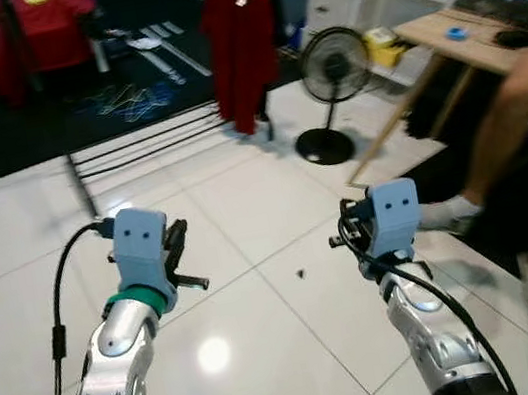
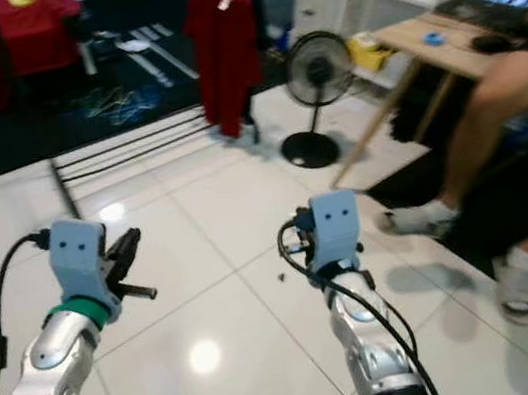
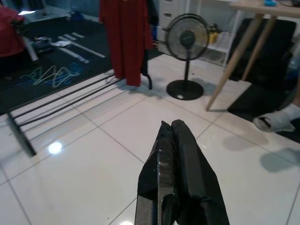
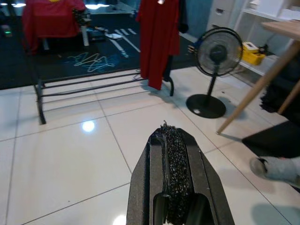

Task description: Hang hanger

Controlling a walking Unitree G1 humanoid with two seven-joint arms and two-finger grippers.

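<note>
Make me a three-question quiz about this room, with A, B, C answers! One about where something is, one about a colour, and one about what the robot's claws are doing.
1. Where does the fan stand?
A. On the floor beside the wooden table
B. On top of the table
C. On the dark rug

2. What colour is the shirt hanging on the rack?
A. Blue
B. Red
C. Yellow

3. How are the left gripper and right gripper?
A. Both wide open
B. Each holding a hanger
C. Both shut and empty

Answers: 1 A, its round base sits on the white tiles by the table leg. 2 B, the cloth is plainly red. 3 C, the wrist views show each pair of fingers pressed together with nothing between.
</note>
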